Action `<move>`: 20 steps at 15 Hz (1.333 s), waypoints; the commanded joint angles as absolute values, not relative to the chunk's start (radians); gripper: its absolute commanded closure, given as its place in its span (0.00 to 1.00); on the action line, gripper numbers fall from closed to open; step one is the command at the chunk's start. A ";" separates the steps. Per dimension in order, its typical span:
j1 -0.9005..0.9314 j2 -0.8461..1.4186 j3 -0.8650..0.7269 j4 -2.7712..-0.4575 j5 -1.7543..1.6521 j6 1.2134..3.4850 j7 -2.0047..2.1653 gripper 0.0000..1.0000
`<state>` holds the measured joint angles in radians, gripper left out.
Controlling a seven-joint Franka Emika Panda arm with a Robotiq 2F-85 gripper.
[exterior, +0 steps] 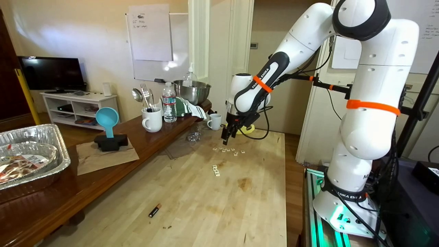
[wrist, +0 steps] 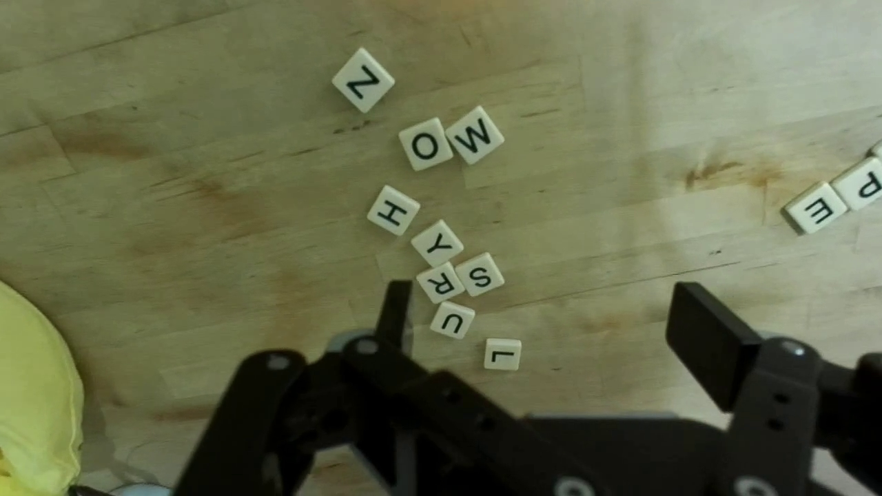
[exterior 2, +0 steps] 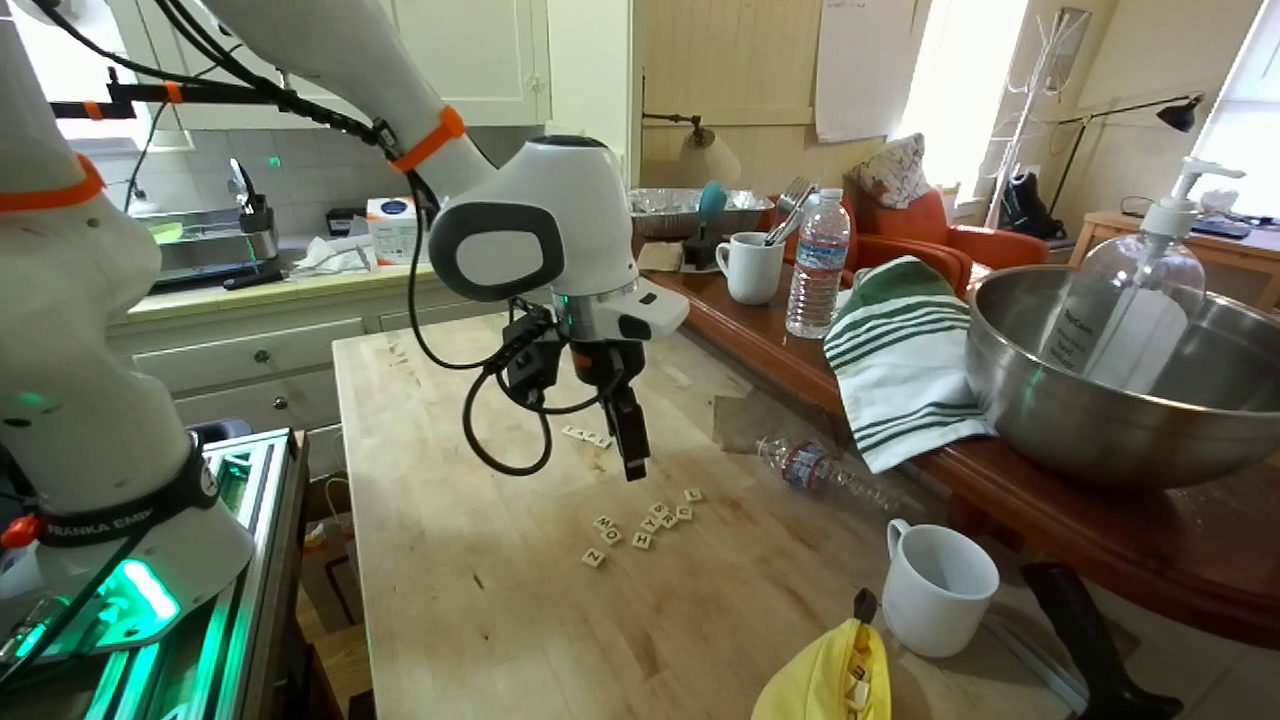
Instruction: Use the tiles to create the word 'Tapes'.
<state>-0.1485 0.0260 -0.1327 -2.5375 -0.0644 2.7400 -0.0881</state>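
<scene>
Several pale letter tiles lie loose on the wooden table, letters up. In the wrist view they include the S tile (wrist: 480,274), touching the R tile (wrist: 440,282), and the L tile (wrist: 502,354). A short row of tiles stands apart, seen in both exterior views (exterior: 215,170) (exterior 2: 586,436). At the wrist view's right edge this row shows the E tile (wrist: 816,208) and the P tile (wrist: 861,184); the rest is cut off. My gripper (wrist: 542,310) is open and empty, above the table near the loose tiles. It points down in both exterior views (exterior: 225,140) (exterior 2: 634,470).
A yellow pouch (exterior 2: 825,680), a white mug (exterior 2: 938,590) and a lying plastic bottle (exterior 2: 815,468) are near the loose tiles. A battery (exterior: 154,210) lies on the table. A raised brown ledge (exterior: 144,151) runs along one side, holding a cutlery mug, bottle and steel bowl (exterior 2: 1120,400).
</scene>
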 commanded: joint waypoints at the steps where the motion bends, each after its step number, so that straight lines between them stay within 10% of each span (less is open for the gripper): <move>1: -0.144 0.100 -0.128 -2.505 -0.019 2.797 -0.117 0.31; 10: -0.163 0.227 -0.124 -2.444 0.001 2.900 -0.118 0.99; 20: -0.192 0.281 -0.120 -2.418 -0.001 2.898 -0.131 1.00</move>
<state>-0.1762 0.2490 -0.1325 -2.4328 -0.0169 2.8791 -0.1060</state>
